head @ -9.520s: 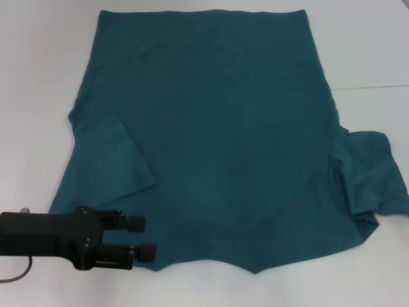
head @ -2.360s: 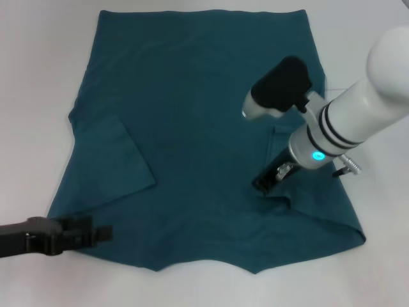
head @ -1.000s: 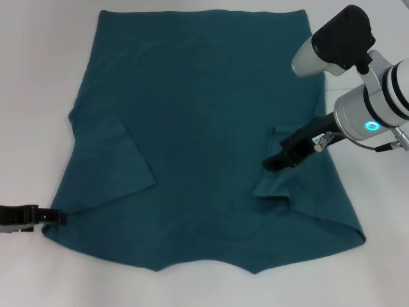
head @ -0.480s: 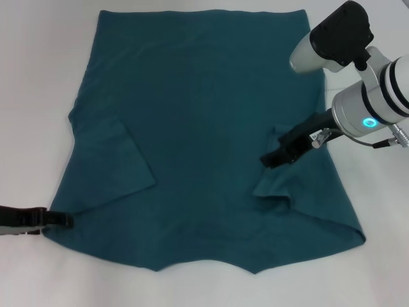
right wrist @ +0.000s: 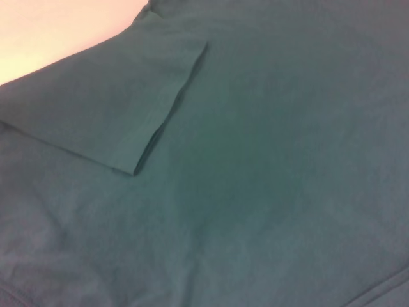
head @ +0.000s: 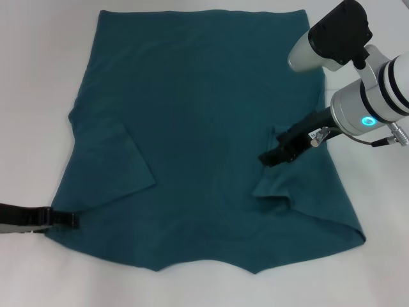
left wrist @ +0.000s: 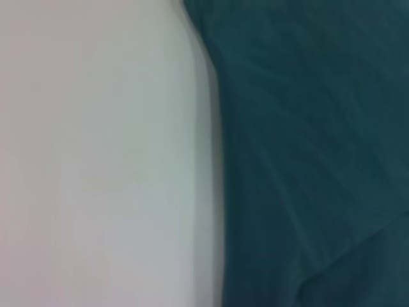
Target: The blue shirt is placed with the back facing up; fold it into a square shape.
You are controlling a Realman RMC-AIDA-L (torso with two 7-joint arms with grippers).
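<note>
The white table (head: 38,77) is covered across its middle by the blue shirt (head: 204,96), spread flat with the plain back up and both sleeves folded inward over the body. The right gripper (head: 267,155) is held over the folded right sleeve; nothing is grasped. The left gripper (head: 64,219) lies at the shirt's near left edge, its finger state unreadable.

The shirt (head: 204,121) is soft, matt teal cloth with faint creases and stitched hems. Under it the worktop (head: 38,77) looks smooth, white and matt. The right arm (head: 377,89) has a glossy white casing with black parts.
</note>
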